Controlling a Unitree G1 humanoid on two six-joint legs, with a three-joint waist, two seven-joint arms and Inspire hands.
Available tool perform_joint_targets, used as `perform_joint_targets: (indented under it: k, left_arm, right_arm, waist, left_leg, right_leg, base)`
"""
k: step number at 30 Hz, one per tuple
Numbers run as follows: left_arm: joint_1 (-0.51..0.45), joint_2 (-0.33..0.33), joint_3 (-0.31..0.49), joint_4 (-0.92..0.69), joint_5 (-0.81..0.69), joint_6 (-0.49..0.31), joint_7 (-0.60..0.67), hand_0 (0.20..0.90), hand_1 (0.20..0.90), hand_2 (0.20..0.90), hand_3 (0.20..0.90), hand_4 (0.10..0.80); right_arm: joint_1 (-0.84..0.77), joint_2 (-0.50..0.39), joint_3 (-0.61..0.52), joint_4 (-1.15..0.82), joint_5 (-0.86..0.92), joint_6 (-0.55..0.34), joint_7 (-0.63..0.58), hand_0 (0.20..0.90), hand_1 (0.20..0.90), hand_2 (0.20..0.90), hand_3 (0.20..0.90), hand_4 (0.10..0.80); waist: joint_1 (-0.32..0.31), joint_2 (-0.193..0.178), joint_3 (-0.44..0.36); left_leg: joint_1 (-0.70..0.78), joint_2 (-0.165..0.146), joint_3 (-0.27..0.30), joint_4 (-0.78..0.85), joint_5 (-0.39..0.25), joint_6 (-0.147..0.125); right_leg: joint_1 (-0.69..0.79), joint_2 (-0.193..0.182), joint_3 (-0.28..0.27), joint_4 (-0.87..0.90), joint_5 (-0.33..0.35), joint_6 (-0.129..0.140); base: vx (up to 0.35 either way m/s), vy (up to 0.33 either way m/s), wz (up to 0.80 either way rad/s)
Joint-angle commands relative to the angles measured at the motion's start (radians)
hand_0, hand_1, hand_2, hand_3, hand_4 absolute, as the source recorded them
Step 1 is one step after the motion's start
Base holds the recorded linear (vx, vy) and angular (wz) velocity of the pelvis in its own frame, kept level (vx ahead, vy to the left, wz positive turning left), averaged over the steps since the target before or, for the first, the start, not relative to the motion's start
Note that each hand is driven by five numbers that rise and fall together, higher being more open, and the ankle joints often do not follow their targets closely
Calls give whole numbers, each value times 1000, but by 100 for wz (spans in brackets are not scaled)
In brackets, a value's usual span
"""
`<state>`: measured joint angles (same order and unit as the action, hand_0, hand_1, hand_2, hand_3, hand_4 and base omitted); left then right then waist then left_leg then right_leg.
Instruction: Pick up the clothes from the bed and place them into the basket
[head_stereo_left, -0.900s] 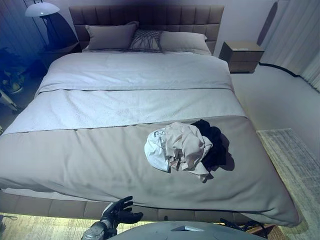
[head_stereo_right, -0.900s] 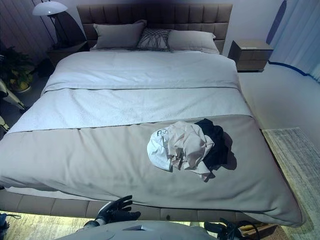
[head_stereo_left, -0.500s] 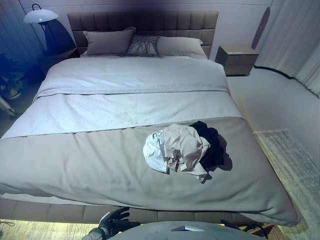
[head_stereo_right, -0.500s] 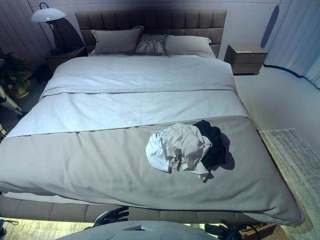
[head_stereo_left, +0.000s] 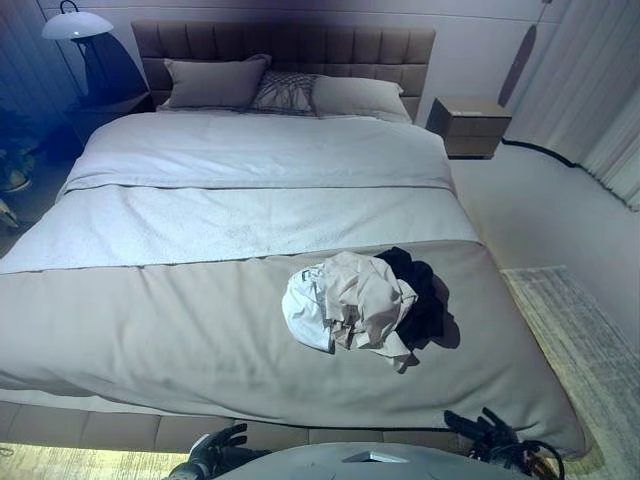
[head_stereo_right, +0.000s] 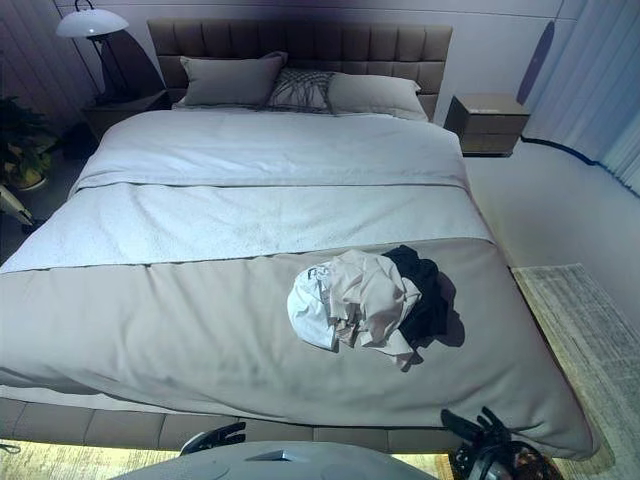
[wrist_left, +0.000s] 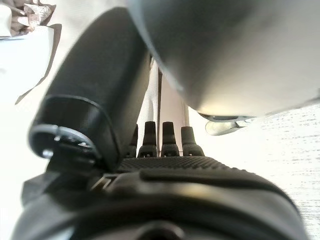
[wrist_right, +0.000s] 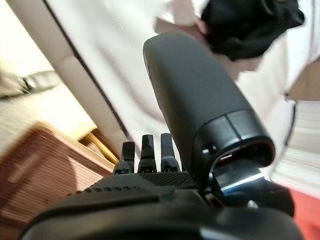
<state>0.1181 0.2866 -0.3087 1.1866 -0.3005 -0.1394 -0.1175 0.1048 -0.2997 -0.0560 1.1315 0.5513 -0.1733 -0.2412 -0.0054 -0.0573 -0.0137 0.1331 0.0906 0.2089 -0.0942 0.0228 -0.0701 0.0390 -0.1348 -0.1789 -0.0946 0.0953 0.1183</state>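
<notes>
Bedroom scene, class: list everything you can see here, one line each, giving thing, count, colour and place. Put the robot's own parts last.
Bed: one, grey-brown cover, fills the middle of the room.
Clothes pile: one heap, white, beige and black pieces, on the bed cover towards the robot's right.
Pillows: three, two plain grey and a patterned one between them, at the headboard.
Headboard: one, dark brown, padded, against the far wall.
Nightstand: one, brown, right of the bed.
Lamp: one, white shade, far left corner.
Rug: one, pale, on the floor to the right.
Left hand: dark, open, below the bed's foot edge.
Right hand: dark, open, by the bed's near right corner.
</notes>
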Motion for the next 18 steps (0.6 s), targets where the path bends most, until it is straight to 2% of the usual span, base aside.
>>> perform_joint_targets:
  k: [1,6,7,8,9,14,18]
  left_arm:
    - [-21,67,20,-6,24,-38,-6,900,900,900,900,800]
    - [-113,108,-37,-23,-36,-43,-3,900,900,900,900,800]
    - [-162,118,-57,-29,-73,-43,-13,900,900,900,900,800]
    - [-169,119,-59,-30,-75,-40,-13,900,900,900,900,800]
    - [-194,120,-79,-46,-99,-48,5,900,900,900,900,800]
    - [-185,134,-87,-126,-130,-25,38,900,900,900,900,800]
    - [-177,138,-99,-146,-147,-48,39,900,900,900,900,800]
  right_arm:
    - [-100,-151,-68,-38,24,-53,11,900,900,900,900,800]
    - [-258,-260,-44,-17,96,-40,49,900,900,900,900,800]
    - [-349,-304,-25,-10,114,-49,57,900,900,900,900,800]
    - [-361,-310,-21,-11,114,-53,60,900,900,900,900,800]
    - [-423,-345,5,-25,125,-70,72,900,900,900,900,800]
    - [-498,-454,34,-125,130,-12,124,900,900,900,900,800]
    - [-584,-529,95,-138,66,33,187,900,900,900,900,800]
  waist:
    - [16,28,71]
    - [32,47,161]
    - [33,56,216]
    - [33,57,224]
    - [36,62,275]
    - [39,70,338]
    - [48,73,354]
  left_leg:
    - [-53,-53,-46,14,-3,51]
    - [-177,-56,-58,60,15,56]
    - [-254,-58,-57,120,14,54]
    - [-266,-58,-56,130,14,54]
    - [-341,-61,-52,209,10,49]
    - [-539,-65,-72,421,-32,49]
    - [-639,-73,-87,486,-39,58]
  right_leg:
    - [8,25,-52,84,-27,-2]
    - [-117,17,-42,131,-19,-11]
    - [-171,15,-34,154,-17,-19]
    - [-178,14,-34,158,-17,-21]
    - [-226,13,-41,199,-23,-33]
    - [-392,-11,-57,341,-52,-59]
    - [-496,-21,-49,408,-59,-69]
  base:
    - [-65,-74,3]
    - [-256,-62,6]
    - [-284,-51,6]
    - [-359,-78,4]
    - [-194,-51,6]
    - [-97,-28,7]
    - [-25,2,0]
